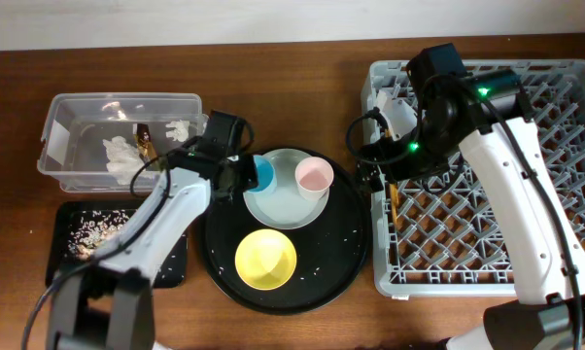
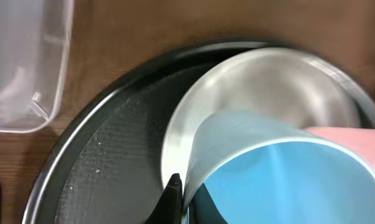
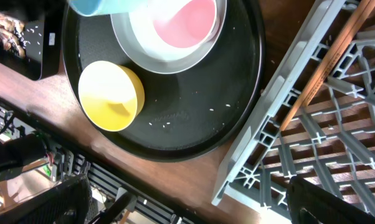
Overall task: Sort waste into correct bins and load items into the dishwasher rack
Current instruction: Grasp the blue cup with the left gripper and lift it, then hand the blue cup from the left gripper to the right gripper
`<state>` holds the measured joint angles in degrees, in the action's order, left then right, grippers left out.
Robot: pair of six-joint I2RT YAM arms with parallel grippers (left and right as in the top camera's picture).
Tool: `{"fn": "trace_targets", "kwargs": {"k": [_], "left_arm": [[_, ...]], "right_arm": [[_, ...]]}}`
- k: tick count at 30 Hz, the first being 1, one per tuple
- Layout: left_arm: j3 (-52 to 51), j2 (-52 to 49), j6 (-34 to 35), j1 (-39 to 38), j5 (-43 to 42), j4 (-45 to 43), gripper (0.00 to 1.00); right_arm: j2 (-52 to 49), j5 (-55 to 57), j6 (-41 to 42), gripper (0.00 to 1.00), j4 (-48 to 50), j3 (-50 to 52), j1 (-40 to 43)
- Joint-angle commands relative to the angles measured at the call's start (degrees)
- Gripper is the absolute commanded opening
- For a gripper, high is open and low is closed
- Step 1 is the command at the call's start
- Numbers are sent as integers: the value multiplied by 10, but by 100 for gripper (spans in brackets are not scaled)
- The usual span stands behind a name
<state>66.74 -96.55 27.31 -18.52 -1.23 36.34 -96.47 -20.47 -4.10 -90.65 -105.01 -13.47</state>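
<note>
Left gripper (image 2: 186,198) is pinched shut on the rim of the small light-blue cup (image 1: 263,173), which sits tilted at the edge of the round grey plate (image 1: 283,199), beside the small pink cup (image 1: 314,177). Both are on the big round black tray (image 1: 346,243) on the desk (image 1: 273,58). Right gripper (image 3: 184,186) looks spread wide, holding nothing, at the left edge of the large grey pegged plastic rack (image 1: 487,165).

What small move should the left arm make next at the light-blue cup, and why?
Probably lift the light-blue cup by its rim with the left pincer. The pincer is already shut on the rim, and the cup is crowded on the grey plate beside the pink cup.
</note>
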Motion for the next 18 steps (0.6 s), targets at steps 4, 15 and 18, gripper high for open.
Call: {"fn": "trace_targets", "kwargs": {"k": [4,15,18], "left_arm": [[21,186,-64,52,-285,38,0],[19,188,-335,243,-695,188,0],[19,188,-334,243,-713,193,0]], "right_arm": [[9,2,-2,98,0,-5,0],[9,0,3,98,35,-5,0],[9,-80,5,98,30,-5,0]]}}
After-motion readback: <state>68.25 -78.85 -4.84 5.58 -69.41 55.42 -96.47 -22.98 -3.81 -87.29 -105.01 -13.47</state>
